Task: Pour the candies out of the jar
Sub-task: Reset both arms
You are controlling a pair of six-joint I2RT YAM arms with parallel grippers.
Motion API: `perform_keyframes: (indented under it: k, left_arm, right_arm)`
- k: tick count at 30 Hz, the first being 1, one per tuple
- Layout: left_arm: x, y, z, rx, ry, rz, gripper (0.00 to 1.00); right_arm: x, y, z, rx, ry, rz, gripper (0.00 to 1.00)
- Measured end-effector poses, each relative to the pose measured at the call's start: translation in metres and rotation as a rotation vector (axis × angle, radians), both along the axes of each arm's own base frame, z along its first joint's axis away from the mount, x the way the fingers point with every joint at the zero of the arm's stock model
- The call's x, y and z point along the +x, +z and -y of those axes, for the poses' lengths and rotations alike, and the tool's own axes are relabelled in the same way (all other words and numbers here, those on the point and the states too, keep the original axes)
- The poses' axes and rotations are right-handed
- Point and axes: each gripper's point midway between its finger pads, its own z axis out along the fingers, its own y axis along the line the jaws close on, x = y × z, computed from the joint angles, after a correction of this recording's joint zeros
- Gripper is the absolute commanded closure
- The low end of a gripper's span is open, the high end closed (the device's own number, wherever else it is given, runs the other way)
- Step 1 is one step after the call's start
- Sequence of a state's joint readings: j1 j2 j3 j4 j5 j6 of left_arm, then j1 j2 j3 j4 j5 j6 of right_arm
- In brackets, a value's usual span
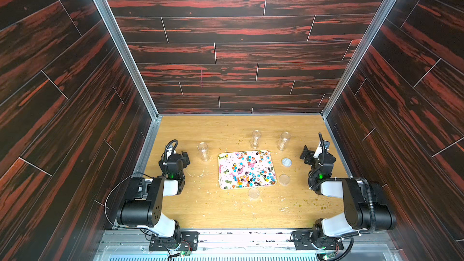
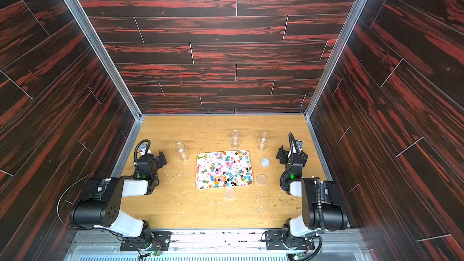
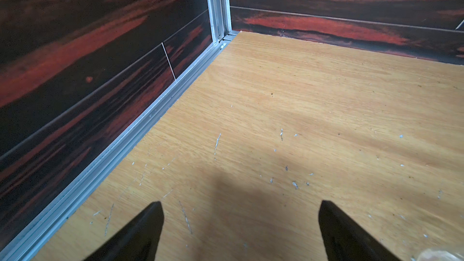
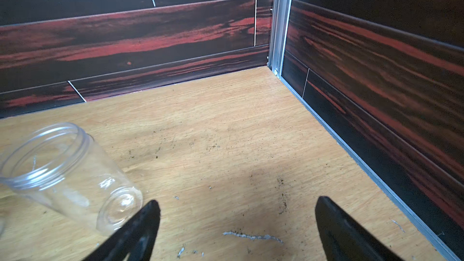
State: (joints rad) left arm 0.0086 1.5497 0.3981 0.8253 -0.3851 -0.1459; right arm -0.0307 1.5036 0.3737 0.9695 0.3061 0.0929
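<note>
Three clear jars stand upright and without lids on the wooden table, and all look empty: one left of the tray (image 1: pixel 203 150), two behind it (image 1: pixel 255 138) (image 1: pixel 283 141). The candies (image 1: pixel 247 169) (image 2: pixel 226 169), small glossy balls in blue, orange, red and black, lie spread over the floral tray (image 1: pixel 219 171). My left gripper (image 1: pixel 185 158) (image 3: pixel 241 204) is open over bare table left of the left jar. My right gripper (image 1: pixel 305 155) (image 4: pixel 237 203) is open, just right of the right-hand jar (image 4: pixel 70 177), not touching it.
Three round lids lie flat on the table: a patterned one (image 1: pixel 286 162) and a clear one (image 1: pixel 284 179) right of the tray, another (image 1: pixel 253 193) in front of it. Crumbs and scratches dot the wood. Dark panel walls close in three sides.
</note>
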Motion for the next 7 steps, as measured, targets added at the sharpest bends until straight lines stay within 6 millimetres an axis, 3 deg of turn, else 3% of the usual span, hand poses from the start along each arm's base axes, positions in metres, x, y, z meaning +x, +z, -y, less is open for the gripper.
perform_keyframes:
  k: [7]
  left_arm:
    - [0.0024, 0.0024, 0.0006, -0.001, -0.004, 0.006, 0.0]
  right_arm:
    - [0.0, 0.0, -0.0001, 0.0, 0.001, 0.0, 0.01]
